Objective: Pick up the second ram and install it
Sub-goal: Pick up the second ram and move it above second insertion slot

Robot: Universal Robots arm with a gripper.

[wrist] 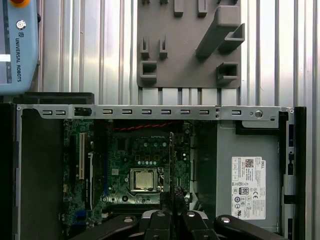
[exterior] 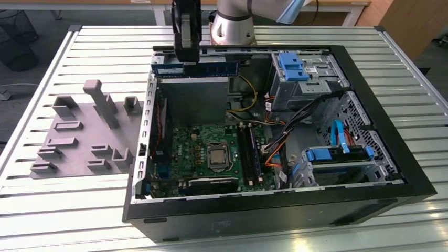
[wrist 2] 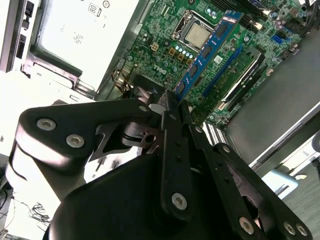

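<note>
The claw [exterior: 188,62] is clenched on the ram [exterior: 194,70], holding it in the air above the open case [exterior: 364,68], over the grey power supply [exterior: 192,97] at the far end in the exterior view. The ram hangs level, long edge horizontal, its blue board and black chips facing the camera, with the claw gripping it near the middle from above.

In the second wrist view the fingers [wrist 2: 172,145] pinch the ram [wrist 2: 210,47] near its middle, and the blue stick runs out from them over the motherboard [wrist 2: 165,35] toward the processor socket [wrist 2: 197,34]. In the first wrist view the ram [wrist: 172,165] appears edge-on as a thin dark line rising from the claw [wrist: 173,216], beside the processor [wrist: 143,179].

The holder tray [exterior: 81,136] lies on the table [exterior: 42,205], just beside the case on the exterior view's left, its posts upright.
</note>
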